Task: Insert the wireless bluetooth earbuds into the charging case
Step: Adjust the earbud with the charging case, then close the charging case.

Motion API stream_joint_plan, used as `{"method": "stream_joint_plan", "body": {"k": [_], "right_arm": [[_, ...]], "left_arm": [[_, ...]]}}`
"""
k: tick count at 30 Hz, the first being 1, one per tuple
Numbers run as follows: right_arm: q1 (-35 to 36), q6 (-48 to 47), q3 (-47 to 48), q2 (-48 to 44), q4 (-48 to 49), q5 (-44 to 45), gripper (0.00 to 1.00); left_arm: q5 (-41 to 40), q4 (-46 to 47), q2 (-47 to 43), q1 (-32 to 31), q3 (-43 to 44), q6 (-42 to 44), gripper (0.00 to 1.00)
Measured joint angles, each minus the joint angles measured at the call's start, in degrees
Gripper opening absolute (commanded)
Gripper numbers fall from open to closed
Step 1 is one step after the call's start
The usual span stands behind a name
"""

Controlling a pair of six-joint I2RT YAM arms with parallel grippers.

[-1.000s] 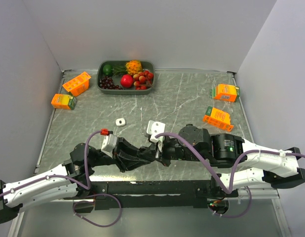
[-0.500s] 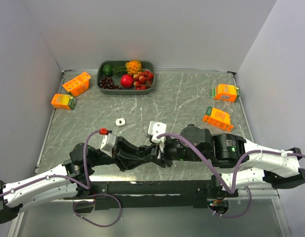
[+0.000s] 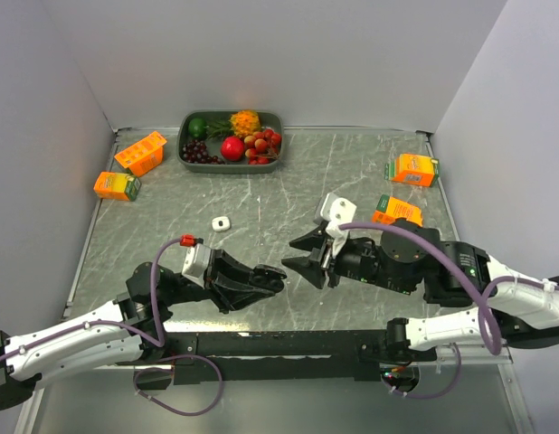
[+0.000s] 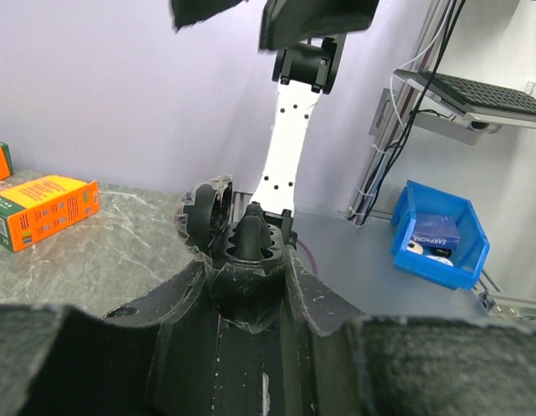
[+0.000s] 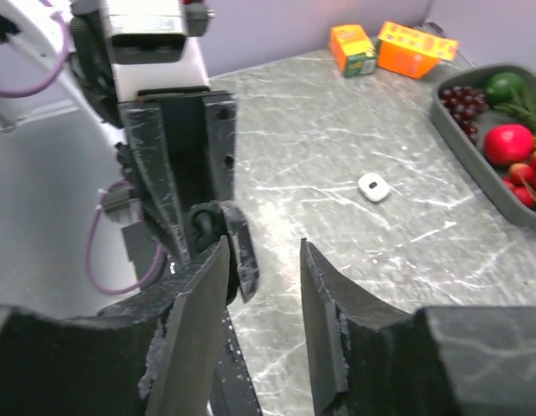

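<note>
- The left gripper [image 3: 272, 278] is closed on the black charging case [image 4: 246, 260] at the near middle of the counter [image 3: 352, 181]. The lid is open, and one black earbud [image 4: 251, 236] seems to sit inside.
- The right gripper [image 3: 298, 256] is open and empty, just right of the case.
- A small white object [image 3: 221, 222] lies farther away, to the left.
- The earbuds are probably light, hard and slippery, so pinch gently across the body.

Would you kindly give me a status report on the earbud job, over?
Left tool shut on open charging case, black earbud seated. Right tool open, empty. Small white object loose on table. No obstruction seen.
</note>
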Motion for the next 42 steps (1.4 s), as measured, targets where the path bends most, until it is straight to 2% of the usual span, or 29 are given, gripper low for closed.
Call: {"method": "stream_joint_plan", "body": {"k": [12, 19, 23, 33, 42], "right_arm": [[-0.2, 0.9, -0.5, 5.0, -1.2, 2.9, 0.49], [-6.1, 3.8, -1.6, 2.7, -1.0, 2.9, 0.45], [-8.1, 5.1, -1.4, 3.8, -2.5, 0.9, 0.43], [-8.1, 5.6, -1.4, 7.5, -5.4, -7.2, 0.41], [-6.2, 5.5, -1.4, 7.3, -5.4, -9.1, 0.39]], "left_arm": [[0.8, 0.2, 0.9, 0.0, 0.0, 0.0, 0.01], [2.1, 0.3, 0.9, 0.0, 0.0, 0.0, 0.01], [2.6, 0.4, 0.9, 0.0, 0.0, 0.2, 0.01], [2.4, 0.4, 0.9, 0.0, 0.0, 0.5, 0.01], [0.9, 0.1, 0.2, 0.0, 0.0, 0.5, 0.01]]}}
